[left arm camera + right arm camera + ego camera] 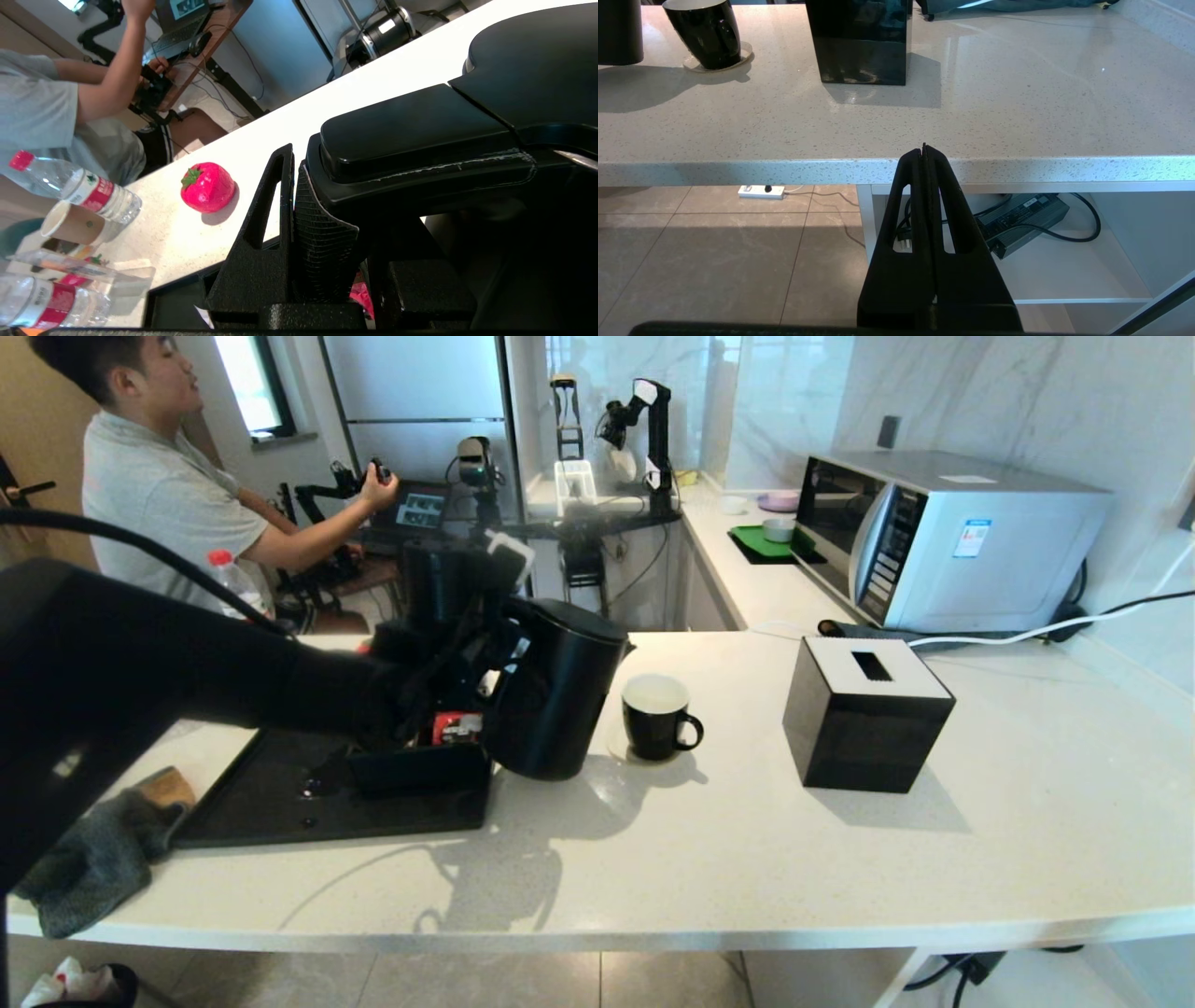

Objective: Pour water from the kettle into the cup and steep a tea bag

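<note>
Seen from the head camera: kettle point(551, 695), big, matte black and rigid, held slightly tilted with its mouth leaning toward 3 o'clock, its base just above the counter point(747, 859) near the middle. Judged heavy if filled, likely to swing from a thin grip; best taken by the loop handle on its 9 o'clock side, not the smooth body. Cup point(658, 717), a small black mug with a white inside, stood upright on a pale coaster just beside the kettle at 3 o'clock, ear handle pointing to 3 o'clock; probably ceramic, breakable, easily knocked. Nothing visibly pouring. No tea bag made out.

Left gripper point(327, 219) reached in from 9 o'clock, forearm nearly level over the black tray point(280, 803), fingers clamped on the kettle's handle, one textured pad point(322, 238) pressed against it. Right gripper point(924, 186) parked just off the counter's near edge, at 6 o'clock, fingers pressed together on nothing. Black tissue box point(864, 714) stood well apart from the cup, toward 3 o'clock
</note>
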